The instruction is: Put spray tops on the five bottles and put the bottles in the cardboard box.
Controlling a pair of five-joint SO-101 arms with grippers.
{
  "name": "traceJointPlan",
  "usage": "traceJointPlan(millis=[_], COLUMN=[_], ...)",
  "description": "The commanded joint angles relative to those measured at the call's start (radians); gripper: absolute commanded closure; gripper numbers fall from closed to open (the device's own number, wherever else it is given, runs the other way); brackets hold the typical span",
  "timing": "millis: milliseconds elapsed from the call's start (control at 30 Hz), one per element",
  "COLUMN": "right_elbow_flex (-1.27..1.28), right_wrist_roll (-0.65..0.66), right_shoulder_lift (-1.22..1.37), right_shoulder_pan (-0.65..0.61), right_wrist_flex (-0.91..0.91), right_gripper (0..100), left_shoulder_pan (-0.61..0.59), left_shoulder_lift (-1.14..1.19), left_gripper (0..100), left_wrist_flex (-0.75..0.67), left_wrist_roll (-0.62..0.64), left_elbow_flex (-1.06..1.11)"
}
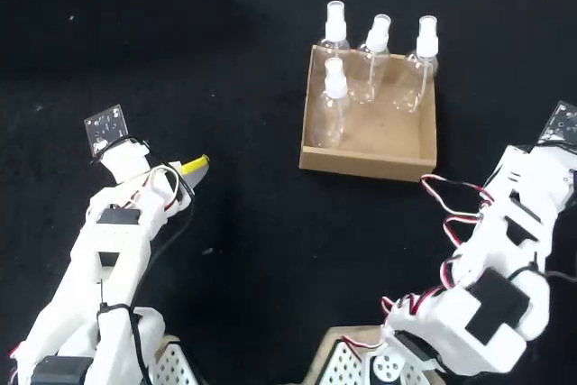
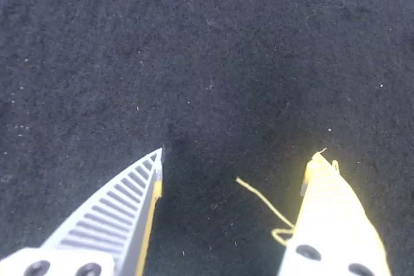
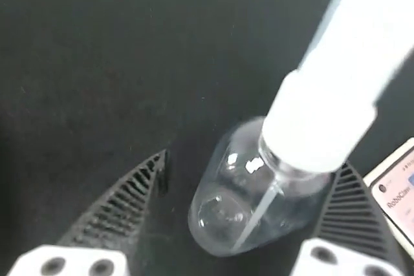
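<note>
Four clear bottles with white spray tops stand in the cardboard box at the middle right of the table. A fifth clear bottle with a white spray top lies between the fingers of my right gripper. It rests against one finger, with a dark gap to the other, so the gripper is open around it. My right arm stands to the right of the box. My left gripper, yellow-tipped, is open over bare black cloth, left of the box.
Black cloth covers the table. A square circuit board sits on the left arm and another on the right arm. A loose yellow thread hangs at one left finger.
</note>
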Motion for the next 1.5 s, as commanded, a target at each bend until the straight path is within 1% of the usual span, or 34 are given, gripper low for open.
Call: traceJointPlan(millis=[0, 400, 900, 1133, 1467], right_elbow_flex=[-0.07, -0.116, -0.067, -0.045, -0.045], right_wrist_roll=[0.0, 0.0, 0.0, 0.0, 0.0], right_shoulder_lift=[-0.007, 0.004, 0.002, 0.002, 0.004], right_shoulder_pan=[0.018, 0.017, 0.021, 0.055, 0.035], right_wrist_flex=[-0.034, -0.031, -0.032, -0.032, -0.032], right_gripper=[67.3, 67.3, 67.3, 67.3, 67.3], left_shoulder_pan=[0.01, 0.01, 0.01, 0.01, 0.01], left_shoulder_lift=[0.002, 0.002, 0.002, 0.002, 0.002], left_gripper=[68, 67, 67, 67, 67], left_wrist_flex=[-0.018, -0.018, -0.018, -0.018, -0.018], left_wrist_roll=[0.012, 0.012, 0.012, 0.012, 0.012], left_elbow_flex=[-0.007, -0.008, -0.007, -0.007, -0.007])
